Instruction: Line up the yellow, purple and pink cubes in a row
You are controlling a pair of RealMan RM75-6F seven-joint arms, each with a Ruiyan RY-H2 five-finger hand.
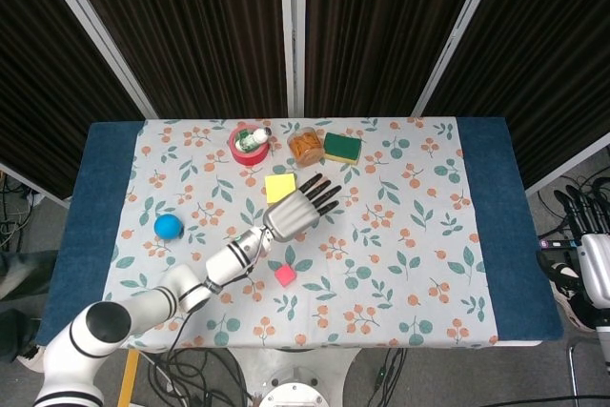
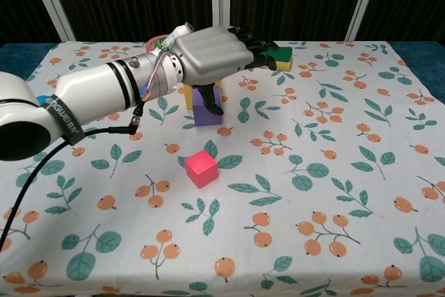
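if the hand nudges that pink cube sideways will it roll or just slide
Probably slides: the pink cube sits flat on one face, with square edges. The patterned tablecloth may drag on it, so a high push could tip it. It looks small and likely light.

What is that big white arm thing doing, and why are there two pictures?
It is a robot's left arm, and the grey part with dark fingers is its left hand. A person steers it from afar. One picture looks down from the robot's head, the other looks out from its chest. On the flowery tablecloth lie a pink cube, a purple cube and a yellow cube. There is also a blue ball, a roll of red tape and a green sponge. The hand reaches over the purple cube, thumb touching it, but I cannot tell if it grips it. The right hand waits at the side.
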